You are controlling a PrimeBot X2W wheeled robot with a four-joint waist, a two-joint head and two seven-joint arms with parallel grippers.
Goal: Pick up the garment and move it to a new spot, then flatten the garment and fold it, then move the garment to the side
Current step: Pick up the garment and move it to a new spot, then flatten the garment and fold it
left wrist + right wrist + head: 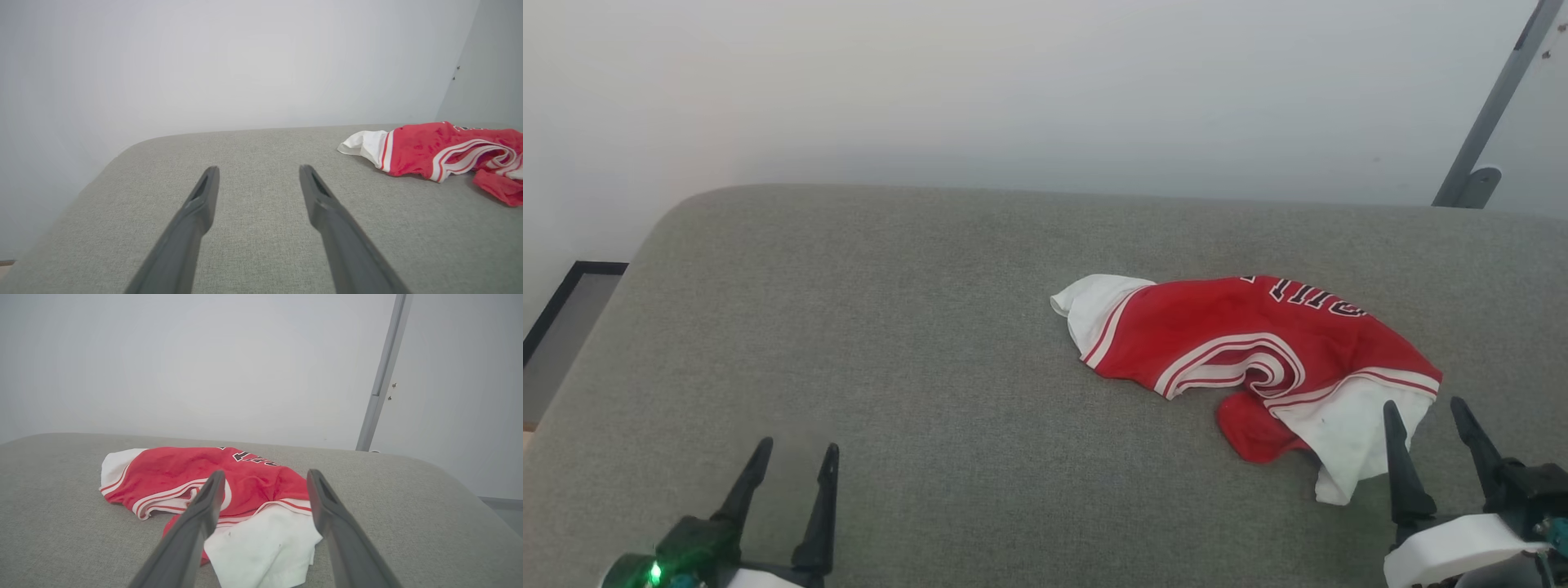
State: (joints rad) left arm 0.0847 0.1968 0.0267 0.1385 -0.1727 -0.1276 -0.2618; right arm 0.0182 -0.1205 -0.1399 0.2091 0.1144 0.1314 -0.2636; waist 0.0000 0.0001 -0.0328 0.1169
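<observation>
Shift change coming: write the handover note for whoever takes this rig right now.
Left gripper: open, empty, over bare grey padded surface, well clear of the garment.
Right gripper: open, empty, at the garment's near white sleeve; the fingers frame the sleeve in the right wrist view, and contact cannot be judged.
Garment: crumpled in a heap on the robot's right side of the surface, lettering partly hidden.
Done: nothing visible, no grasp yet.
Left: pick it up, move it to a new spot, flatten, fold, move aside.
</observation>
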